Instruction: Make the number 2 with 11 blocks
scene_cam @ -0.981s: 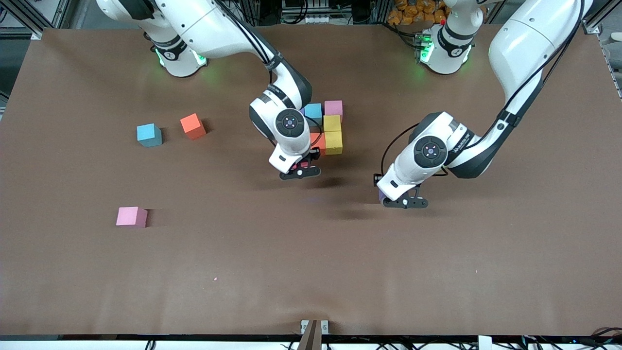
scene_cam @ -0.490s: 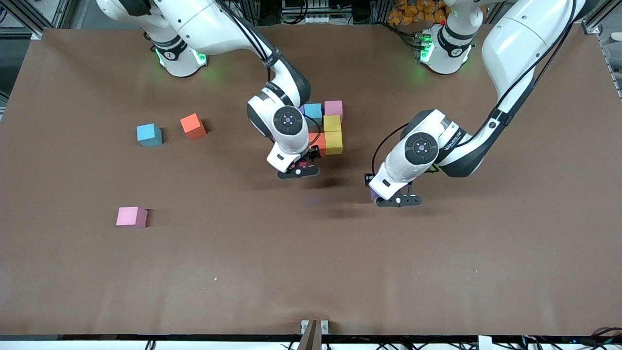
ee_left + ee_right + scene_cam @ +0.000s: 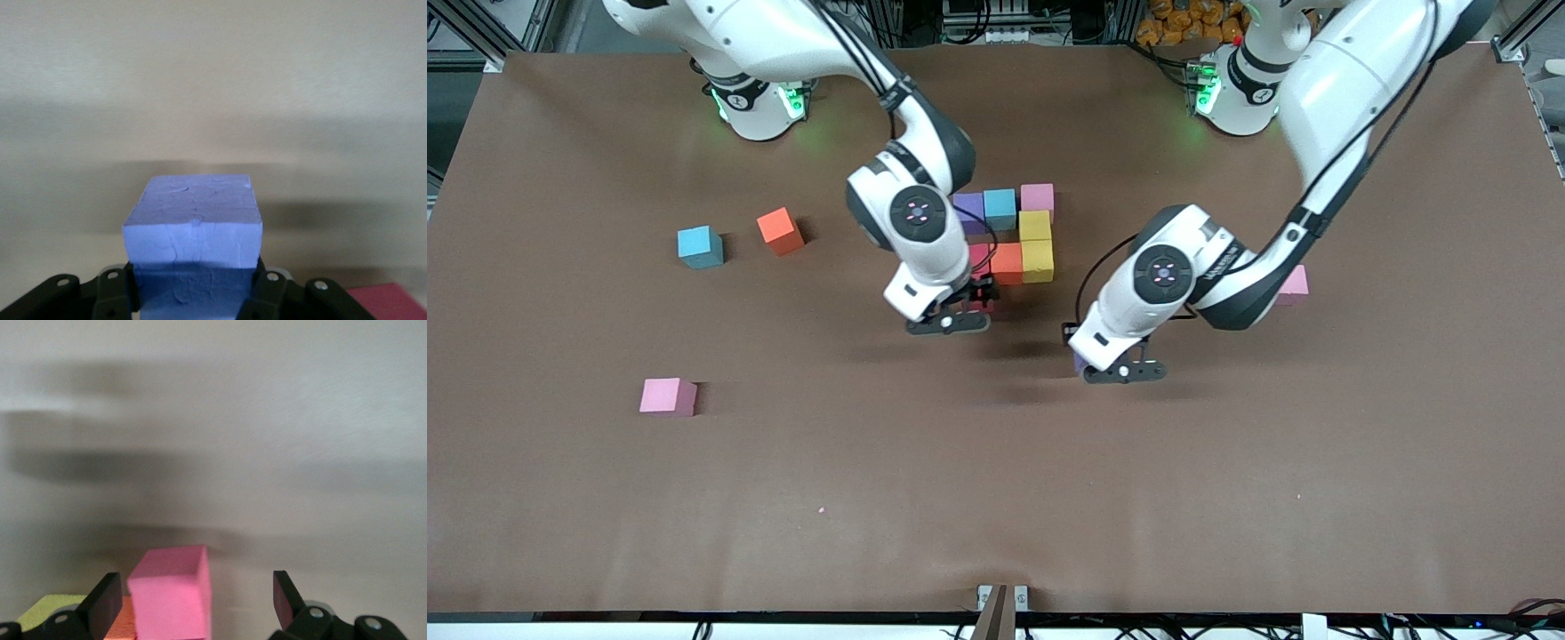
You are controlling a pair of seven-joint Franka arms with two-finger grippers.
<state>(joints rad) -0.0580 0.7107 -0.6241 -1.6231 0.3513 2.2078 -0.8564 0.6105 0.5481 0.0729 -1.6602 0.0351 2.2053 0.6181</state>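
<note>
Front view shows the number 2 (image 3: 1009,233) partly built mid-table: purple, blue and pink cubes in a row, two yellow cubes, an orange one, and a red cube half hidden by the right arm. The right gripper (image 3: 949,322) hangs just over that cluster, its jaws spread apart and empty. The left gripper (image 3: 1125,371) is clamped on a purple cube (image 3: 192,223) above bare table (image 3: 996,498). Loose blue (image 3: 699,246), orange (image 3: 780,230) and pink (image 3: 667,396) cubes lie toward the right arm's end.
</note>
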